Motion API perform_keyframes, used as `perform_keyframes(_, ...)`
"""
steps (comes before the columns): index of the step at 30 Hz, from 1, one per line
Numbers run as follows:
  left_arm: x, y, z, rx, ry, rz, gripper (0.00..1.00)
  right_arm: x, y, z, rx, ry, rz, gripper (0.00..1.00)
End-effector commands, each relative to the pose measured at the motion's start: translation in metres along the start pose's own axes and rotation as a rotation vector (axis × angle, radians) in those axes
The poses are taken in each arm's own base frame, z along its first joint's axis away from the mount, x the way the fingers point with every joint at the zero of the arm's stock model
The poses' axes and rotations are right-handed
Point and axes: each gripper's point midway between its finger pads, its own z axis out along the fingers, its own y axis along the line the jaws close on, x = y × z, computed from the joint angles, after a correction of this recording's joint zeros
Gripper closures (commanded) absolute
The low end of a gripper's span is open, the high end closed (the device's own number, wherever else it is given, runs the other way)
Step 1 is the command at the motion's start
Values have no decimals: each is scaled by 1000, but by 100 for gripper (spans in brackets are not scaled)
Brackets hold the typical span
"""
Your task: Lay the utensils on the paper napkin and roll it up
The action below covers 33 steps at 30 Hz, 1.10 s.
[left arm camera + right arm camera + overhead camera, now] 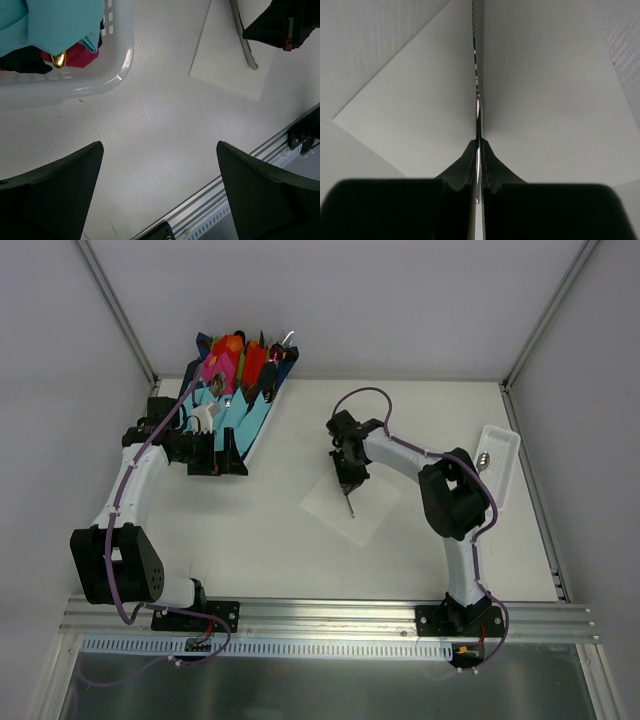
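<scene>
Right pincer around slim, shiny utensil over napkin

Robot lab cell: white walls, alu rail, left arm + right arm bolted on.

Paper napkin mid-table, 1 utensil over it. Basket behind, far left. Tray at right edge.

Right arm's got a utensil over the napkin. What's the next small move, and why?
Probably lower a little, then open the right end effector: it is shut on the utensil, which hangs over the white napkin; contact can't be confirmed.
</scene>
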Motion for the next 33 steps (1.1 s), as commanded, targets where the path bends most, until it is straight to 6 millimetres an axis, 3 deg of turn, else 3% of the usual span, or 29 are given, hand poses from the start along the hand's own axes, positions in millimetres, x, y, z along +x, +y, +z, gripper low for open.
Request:
perform_keyframes(1, 2, 0, -8, -22, -13, 10, 1, -12, 7, -26, -71, -82, 31, 100)
perform_keyframes(20, 1, 1, -6, -16, -8, 3, 1, -8, -7, -19, -180, -108, 143, 100)
perform_keyframes(33, -1, 1, -5, -10, -1, 1, 1, 0, -21, -15, -122, -75, 171, 76)
